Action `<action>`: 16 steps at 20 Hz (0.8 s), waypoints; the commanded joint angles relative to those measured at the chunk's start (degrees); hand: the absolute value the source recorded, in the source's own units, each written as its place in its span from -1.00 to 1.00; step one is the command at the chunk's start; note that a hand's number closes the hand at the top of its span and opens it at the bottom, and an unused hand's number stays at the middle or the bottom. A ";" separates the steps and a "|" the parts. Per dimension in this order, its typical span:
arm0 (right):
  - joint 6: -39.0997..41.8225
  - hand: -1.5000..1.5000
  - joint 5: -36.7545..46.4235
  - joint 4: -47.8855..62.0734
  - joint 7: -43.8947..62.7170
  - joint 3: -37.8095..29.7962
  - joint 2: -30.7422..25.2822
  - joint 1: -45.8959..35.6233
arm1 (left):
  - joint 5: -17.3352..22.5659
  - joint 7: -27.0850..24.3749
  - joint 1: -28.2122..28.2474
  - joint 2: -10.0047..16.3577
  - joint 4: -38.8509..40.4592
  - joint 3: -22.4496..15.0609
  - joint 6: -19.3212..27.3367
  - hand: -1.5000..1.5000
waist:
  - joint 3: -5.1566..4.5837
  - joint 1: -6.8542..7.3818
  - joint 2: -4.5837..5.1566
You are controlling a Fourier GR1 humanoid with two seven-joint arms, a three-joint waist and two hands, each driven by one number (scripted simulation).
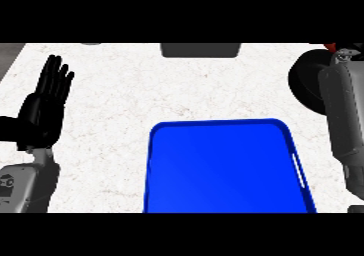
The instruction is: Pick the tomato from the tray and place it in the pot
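The blue tray (163,170) lies on the counter at the lower middle, and nothing shows inside it. A dark round pot (306,82) stands at the right edge, partly hidden behind my right forearm (347,125). That forearm runs up the right side to the top right corner, where my right hand (349,52) is almost wholly cut off by the view's upper edge. A small sliver of red, the tomato (330,47), shows just beside it, above the pot's far rim. My left hand (45,107) rests open at the left edge, fingers up.
A dark grey rectangular object (200,50) sits at the counter's far edge, in the middle. White marbled counter (133,90) spreads between the left hand, the tray and the pot. The counter's left edge runs diagonally at the top left.
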 commanded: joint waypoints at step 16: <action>-9.63 1.00 -15.17 26.17 -20.54 -9.94 -15.52 2.98 | 1.02 -1.13 -0.60 0.69 1.35 1.94 -3.29 0.00 | 0.06 1.32 0.49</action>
